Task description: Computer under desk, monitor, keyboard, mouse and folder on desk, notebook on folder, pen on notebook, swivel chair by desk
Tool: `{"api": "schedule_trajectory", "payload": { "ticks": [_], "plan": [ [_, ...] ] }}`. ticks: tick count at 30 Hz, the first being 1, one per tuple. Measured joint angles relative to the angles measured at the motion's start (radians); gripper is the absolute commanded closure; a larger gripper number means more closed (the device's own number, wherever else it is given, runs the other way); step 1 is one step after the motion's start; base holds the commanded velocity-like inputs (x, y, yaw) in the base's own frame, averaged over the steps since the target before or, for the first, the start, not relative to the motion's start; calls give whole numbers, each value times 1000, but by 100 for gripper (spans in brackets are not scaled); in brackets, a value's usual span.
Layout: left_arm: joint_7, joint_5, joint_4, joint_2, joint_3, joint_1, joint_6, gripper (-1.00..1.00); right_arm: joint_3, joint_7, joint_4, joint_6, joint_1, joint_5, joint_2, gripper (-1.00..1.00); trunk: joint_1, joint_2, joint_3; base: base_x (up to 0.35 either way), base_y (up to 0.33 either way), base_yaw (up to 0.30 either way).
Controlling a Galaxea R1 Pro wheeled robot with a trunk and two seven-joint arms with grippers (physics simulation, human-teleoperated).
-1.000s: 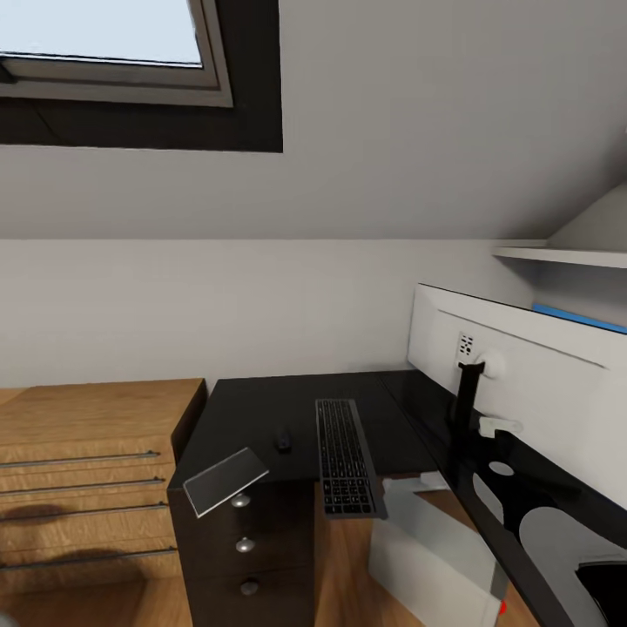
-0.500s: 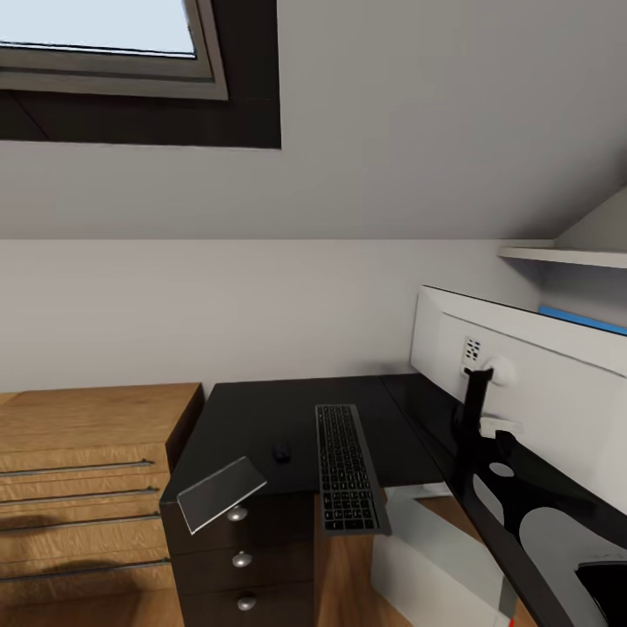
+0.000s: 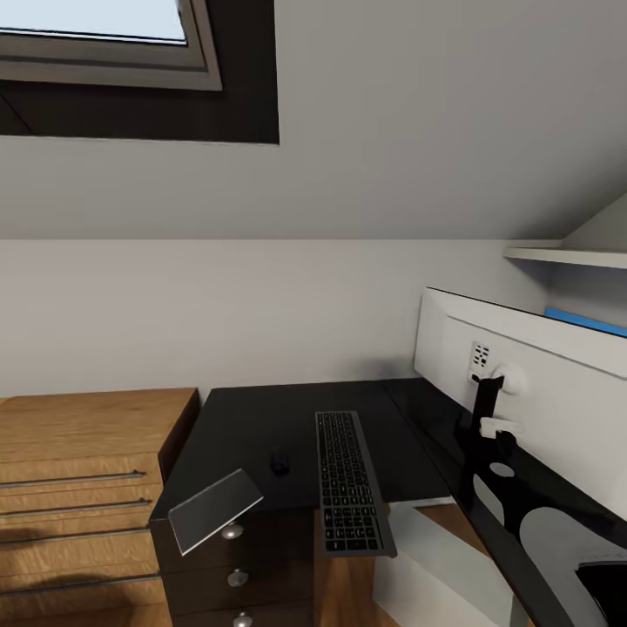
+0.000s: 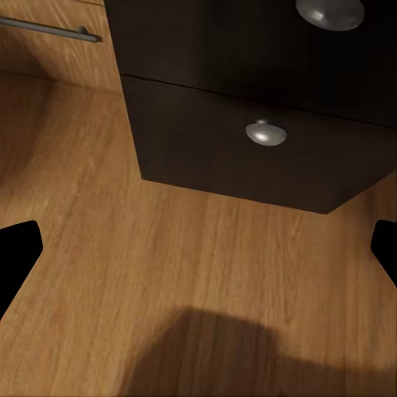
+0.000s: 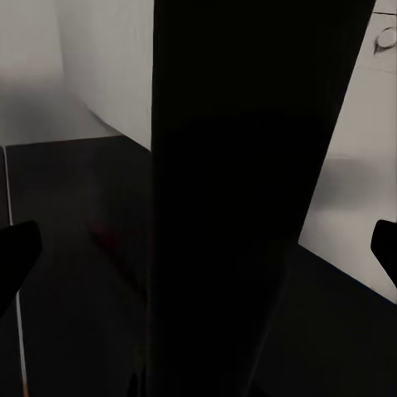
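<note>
In the head view, the keyboard (image 3: 348,482) lies on the black desk (image 3: 252,418), long axis pointing away from the robot, its near end overhanging the edge; the mouse (image 3: 279,462) sits just left of it, the monitor (image 3: 540,383) to the right. The left wrist view shows the left gripper (image 4: 198,248) with jaws spread wide over the wood floor (image 4: 165,273), before the desk's drawers (image 4: 256,157). The right wrist view shows the right gripper (image 5: 198,248) also spread, very close to a dark upright post.

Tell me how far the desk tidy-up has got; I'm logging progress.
Done: the wide white-backed monitor, slim dark keyboard and small dark mouse sit on the glossy black desk, and the pale grey computer tower is under it. Nothing is in hand. Left: notebook, pen and chair. The keyboard overhangs the desk's front edge.
</note>
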Motion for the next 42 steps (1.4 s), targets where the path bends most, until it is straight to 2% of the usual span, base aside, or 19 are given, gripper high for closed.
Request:
{"api": "schedule_trajectory", "payload": {
  "ticks": [42],
  "plan": [
    [2, 2, 10, 0, 1, 0, 0, -100, 0, 0, 0, 0, 0, 3, -2, -100, 0, 0, 0, 9, -2, 0]
  ]
}}
